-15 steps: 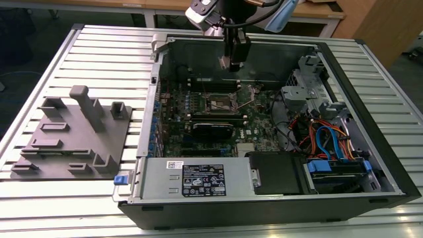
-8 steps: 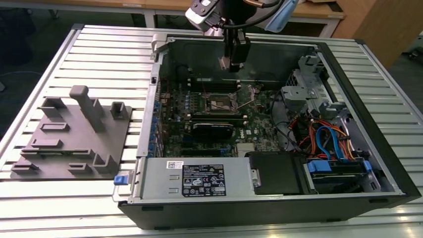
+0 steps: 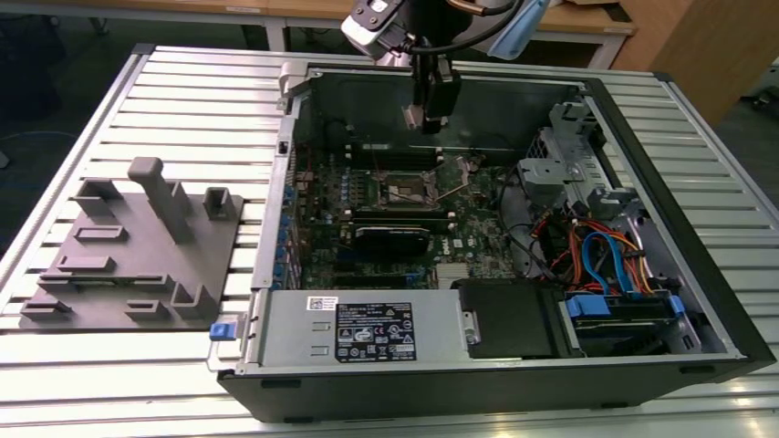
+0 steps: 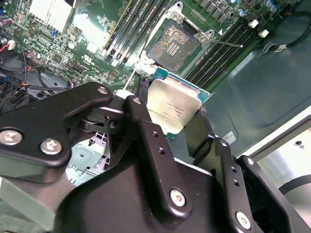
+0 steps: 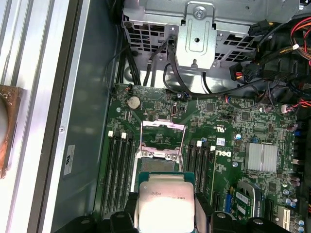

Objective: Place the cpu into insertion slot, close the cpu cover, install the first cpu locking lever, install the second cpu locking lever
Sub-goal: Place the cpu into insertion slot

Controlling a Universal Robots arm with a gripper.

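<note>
My gripper hangs over the open computer case, shut on the cpu, a flat square chip with a pale metal top. Black fingers press on two opposite edges of the chip, as both wrist views show. The cpu is in the air, a short way off the insertion slot. That slot is bare, with its dark contact field showing. The cpu cover stands swung open to the right of the slot in the exterior view, and a thin wire lever is raised at its side. The slot lies mid-board in the exterior view.
Long black memory slots flank the socket on both sides. A black card and a power supply sit nearer the case's front. Drive cages and coloured cables crowd the exterior view's right. A grey fixture plate lies on the slatted table at the left.
</note>
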